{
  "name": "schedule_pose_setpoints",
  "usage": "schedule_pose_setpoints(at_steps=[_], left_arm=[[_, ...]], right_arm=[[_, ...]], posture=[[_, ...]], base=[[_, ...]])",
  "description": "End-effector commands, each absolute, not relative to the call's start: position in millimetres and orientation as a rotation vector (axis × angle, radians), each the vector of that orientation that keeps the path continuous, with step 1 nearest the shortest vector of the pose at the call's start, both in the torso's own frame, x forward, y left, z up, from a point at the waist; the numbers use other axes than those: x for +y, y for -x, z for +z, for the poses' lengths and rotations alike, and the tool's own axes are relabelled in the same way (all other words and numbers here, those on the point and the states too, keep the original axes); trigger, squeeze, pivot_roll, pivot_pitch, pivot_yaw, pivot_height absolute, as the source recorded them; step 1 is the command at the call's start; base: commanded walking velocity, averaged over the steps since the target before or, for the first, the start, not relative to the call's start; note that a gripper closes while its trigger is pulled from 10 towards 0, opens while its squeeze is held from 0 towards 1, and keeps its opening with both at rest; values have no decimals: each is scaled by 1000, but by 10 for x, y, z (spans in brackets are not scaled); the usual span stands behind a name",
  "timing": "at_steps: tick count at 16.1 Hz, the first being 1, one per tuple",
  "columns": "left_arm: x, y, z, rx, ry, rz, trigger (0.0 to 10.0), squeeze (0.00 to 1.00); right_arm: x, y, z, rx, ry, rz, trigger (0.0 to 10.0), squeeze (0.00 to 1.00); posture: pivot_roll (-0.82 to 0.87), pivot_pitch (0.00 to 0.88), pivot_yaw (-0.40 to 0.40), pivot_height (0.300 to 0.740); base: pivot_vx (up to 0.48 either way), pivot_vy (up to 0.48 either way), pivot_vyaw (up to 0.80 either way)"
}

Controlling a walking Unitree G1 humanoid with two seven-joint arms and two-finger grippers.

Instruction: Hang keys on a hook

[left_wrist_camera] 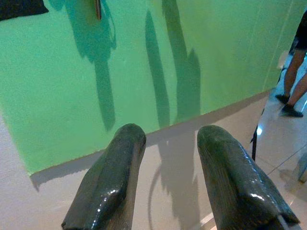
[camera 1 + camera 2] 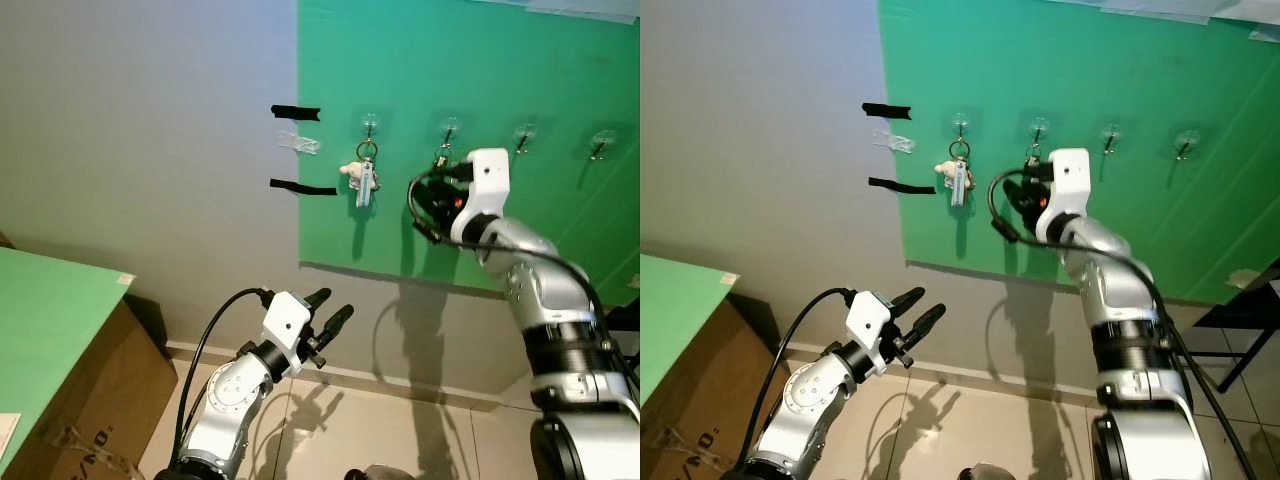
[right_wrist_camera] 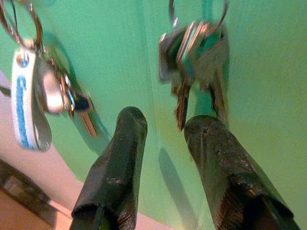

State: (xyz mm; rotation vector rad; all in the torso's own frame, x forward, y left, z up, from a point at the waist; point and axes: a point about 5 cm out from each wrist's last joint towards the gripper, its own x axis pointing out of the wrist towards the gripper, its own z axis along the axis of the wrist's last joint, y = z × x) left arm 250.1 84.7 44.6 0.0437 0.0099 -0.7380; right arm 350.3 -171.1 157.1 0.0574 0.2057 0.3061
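Several clear hooks sit in a row on a green wall panel [image 2: 450,220]. The first hook [image 2: 369,122] holds a key set with a white and blue tag [image 2: 365,182]. A bunch of silver keys [image 3: 196,52] hangs by its ring from the second hook [image 2: 450,128]. My right gripper [image 3: 168,124] is raised to that hook and open, its fingertips just below the keys with nothing between them. The tagged key set [image 3: 29,96] hangs beside it. My left gripper [image 2: 330,318] is held low in front of the wall, open and empty.
Two more hooks [image 2: 524,135] [image 2: 601,143] stand bare to the right. Two black tape strips [image 2: 295,111] mark the grey wall. A cardboard box with a green top [image 2: 50,330] is at the left. A person's legs [image 1: 292,81] and a black table [image 2: 1240,310] are on the right.
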Motion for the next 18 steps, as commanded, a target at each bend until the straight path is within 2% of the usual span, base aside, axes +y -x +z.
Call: schedule_pose_setpoints(at_steps=[1, 2, 4, 5, 6, 7, 10, 11, 12, 13, 16, 18], left_arm=[[879, -2540, 425, 38, -78, -715, 10000, 0], [926, -2572, 430, 48, -92, -684, 10000, 0], [1149, -2752, 487, 96, -122, -505, 10000, 0], [1241, -2827, 550, 108, -61, -430, 10000, 0], [1271, -2852, 582, 109, -40, -401, 10000, 0], [1345, -2874, 652, 99, -17, -339, 10000, 0], [1559, -2681, 668, 68, -60, -267, 10000, 0], [1602, -2457, 672, 50, -116, -311, 10000, 0], [1588, -2412, 662, 62, -92, -323, 10000, 0], [1491, -2352, 659, 80, -73, -362, 10000, 0], [1398, -2447, 703, 89, -38, -370, 10000, 0], [1393, -2470, 711, 98, -27, -377, 10000, 0]], right_arm=[[-1749, -3434, 1590, 168, 14, 283, 10000, 1000], [-1759, -3344, 1537, 166, 69, 277, 10000, 1000], [-1844, -2992, 1275, 183, 108, 220, 10000, 1000], [-1930, -2808, 1134, 185, 151, 169, 10000, 1000], [-1973, -2725, 1071, 189, 143, 137, 10000, 1000], [-2058, -2516, 942, 186, 123, 66, 10000, 1000], [-2155, -1976, 667, 194, 79, -81, 10000, 1000], [-2118, -1701, 501, 257, 72, -108, 10000, 1000], [-2101, -1668, 475, 268, 53, -111, 10000, 1000], [-2020, -1672, 456, 267, 24, -84, 10000, 0], [-1946, -1877, 519, 218, 17, -40, 10000, 0], [-2006, -1937, 518, 214, 18, -54, 10000, 0]], posture=[[-133, 1, -49, 736], [-133, 1, -49, 736], [-151, 0, -32, 736], [-157, 0, -26, 736], [-158, 0, -19, 736], [-158, 0, -12, 736], [-153, 0, 8, 736], [-152, 0, 5, 736], [-148, 0, 7, 736], [-140, 1, 5, 736], [-134, 0, 1, 736], [-130, 0, 0, 736]], base=[[0, 0, 0], [0, 0, 0], [0, 0, 0], [0, 0, 0], [0, 0, 0], [0, 0, 0], [0, 0, 0], [0, 0, 0], [0, 0, 0], [0, 0, 0], [0, 0, 0], [0, 399, 0]])
